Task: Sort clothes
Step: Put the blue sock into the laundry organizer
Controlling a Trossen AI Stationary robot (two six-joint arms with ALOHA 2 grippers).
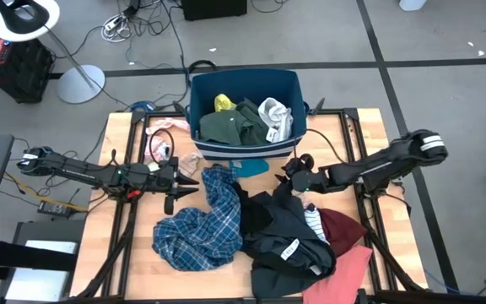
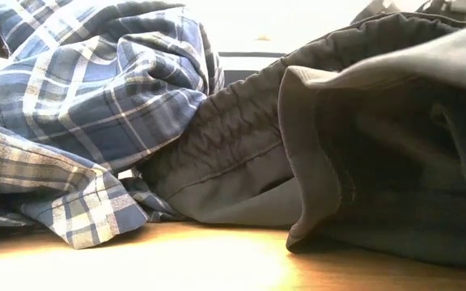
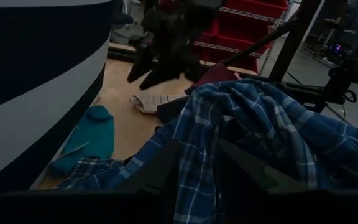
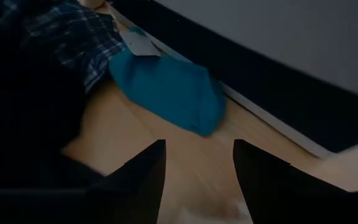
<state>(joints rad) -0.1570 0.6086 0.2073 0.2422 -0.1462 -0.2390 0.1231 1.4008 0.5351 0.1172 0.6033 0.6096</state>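
Note:
A blue plaid shirt (image 1: pixel 202 224) lies crumpled at the table's middle, against a heap of black and dark grey garments (image 1: pixel 281 232). A maroon piece (image 1: pixel 344 226) and a salmon pink one (image 1: pixel 350 268) lie at the near right. A teal garment (image 4: pixel 166 87) lies flat by the navy bin (image 1: pixel 243 84), which holds yellow, dark green and white clothes. My left gripper (image 3: pixel 201 171) stands open at the plaid shirt's left edge, touching nothing. My right gripper (image 4: pixel 197 168) is open above bare wood, just short of the teal garment and beside the dark heap.
A pale pink item (image 1: pixel 154 148) lies at the far left of the table. A striped piece (image 3: pixel 151 102) rests between the dark heap and the maroon piece. Bare wood shows along the left side (image 1: pixel 129 228). In the low view, cloth fills the picture.

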